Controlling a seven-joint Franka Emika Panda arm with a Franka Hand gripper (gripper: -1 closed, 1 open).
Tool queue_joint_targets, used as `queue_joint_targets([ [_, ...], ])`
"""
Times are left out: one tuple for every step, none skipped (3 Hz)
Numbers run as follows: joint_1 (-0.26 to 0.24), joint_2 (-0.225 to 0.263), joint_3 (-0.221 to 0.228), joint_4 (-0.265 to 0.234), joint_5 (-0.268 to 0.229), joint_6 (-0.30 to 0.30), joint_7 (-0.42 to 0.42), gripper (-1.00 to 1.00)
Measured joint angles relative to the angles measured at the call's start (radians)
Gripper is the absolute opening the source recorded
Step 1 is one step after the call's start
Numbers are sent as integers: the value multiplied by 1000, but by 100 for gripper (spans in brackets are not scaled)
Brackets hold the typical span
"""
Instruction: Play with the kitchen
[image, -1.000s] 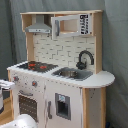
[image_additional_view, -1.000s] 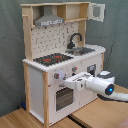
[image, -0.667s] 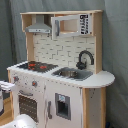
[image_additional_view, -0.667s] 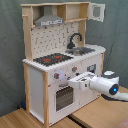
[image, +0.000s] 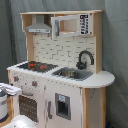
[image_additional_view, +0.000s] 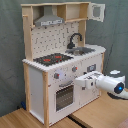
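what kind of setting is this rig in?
Likely a lab or test space, not a home. A toy kitchen stands against a plain grey curtain backdrop on wooden tabletops, and the robot arm reaches toward its front in the second exterior view.

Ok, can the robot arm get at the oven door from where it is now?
Probably yes. In the second exterior view the arm sits just to the right of the oven door, with nothing visible between them.
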Motion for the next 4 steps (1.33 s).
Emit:
queue_joint_targets([
  [20, 0, -6, -105, 0, 5, -2, 100],
  [-54, 0, -5, -149, 22, 51, 17, 100],
  [-120, 4, 0, -121, 60, 93, 68, 100],
  [-181, 6, 14, -82, 89, 119, 138, 100],
])
